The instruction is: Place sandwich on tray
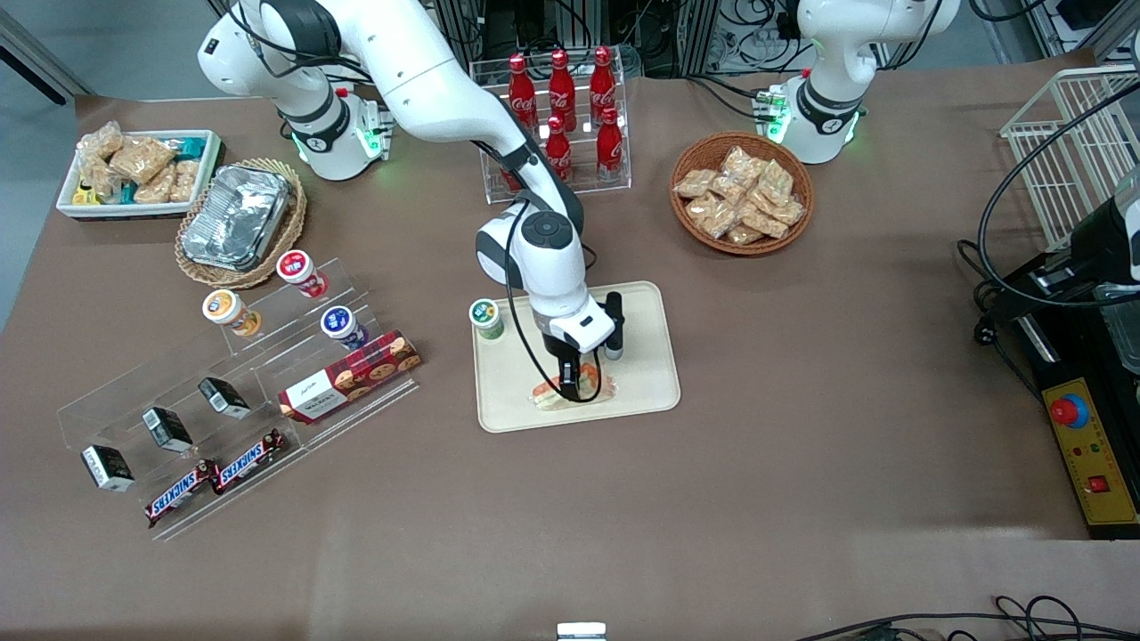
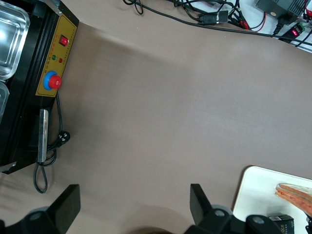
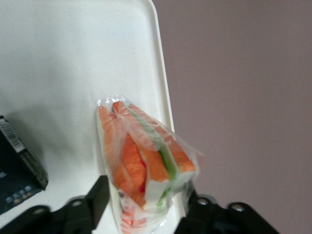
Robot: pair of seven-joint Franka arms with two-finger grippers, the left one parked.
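The job looks nearly finished: the triangular sandwich wedge in clear plastic wrap (image 1: 572, 389) sits low over the large, flat cream-beige plastic tray with rounded corners (image 1: 643, 374), at the edge nearest the front camera. What seems left is for the arm to lift away.

Going from the working arm's end of the worktop: a white shallow container of tan snack packets (image 1: 135, 171), then a crinkled foil container on a woven mat (image 1: 237, 216), both well apart from the tray. Nearer the front camera stands a clear acrylic stepped rack (image 1: 236, 401) holding small round-lidded cups, dark little boxes, a red patterned biscuit box and Snickers bars. Next, on the tray's corner toward the working arm, a small green-lidded cup (image 1: 486, 318).

The end effector (image 1: 574, 378) is over the tray and letting go of the sandwich; the right wrist view shows the black fingers (image 3: 95, 197) parted on either side of the wrap. The film looks thin, glossy and crumpled, and through it show soft orange-red, pale and green layers. The tray's surface is smooth and matte with a low rim. Whether the wedge's base touches the tray I cannot tell.

Farther toward the parked arm sits a round woven wicker basket of tan packets (image 1: 741, 193).
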